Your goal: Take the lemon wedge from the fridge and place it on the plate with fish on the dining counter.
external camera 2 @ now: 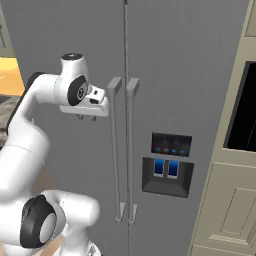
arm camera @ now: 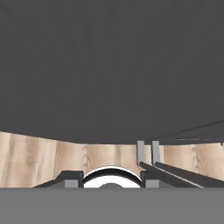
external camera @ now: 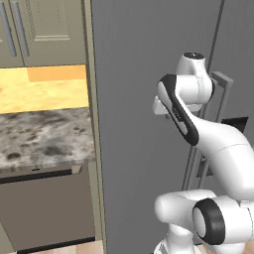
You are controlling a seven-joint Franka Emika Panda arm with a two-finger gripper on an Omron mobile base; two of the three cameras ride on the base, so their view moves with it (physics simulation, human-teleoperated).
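Note:
The tall grey fridge (external camera 2: 190, 65) stands straight ahead with both doors shut, so the lemon wedge is hidden. Its two long bar handles (external camera 2: 114, 150) run down the middle seam. My gripper (external camera 2: 86, 118) hangs in front of the left door, just left of the handles, pointing down. In the hand view its fingertips (arm camera: 72, 178) stand apart with nothing between them, so it is open. That view looks down the grey door (arm camera: 109, 65) to the floor. The plate with fish and the dining counter are out of view.
A granite-topped wall counter (external camera: 44, 134) with a dark appliance front (external camera: 44, 208) below sits left of the fridge (external camera: 149, 74). Beige-green cabinets (external camera: 44, 30) hang above it. An ice and water dispenser (external camera 2: 167, 170) is set into the right door. A panelled oven cabinet (external camera 2: 245, 150) flanks the right.

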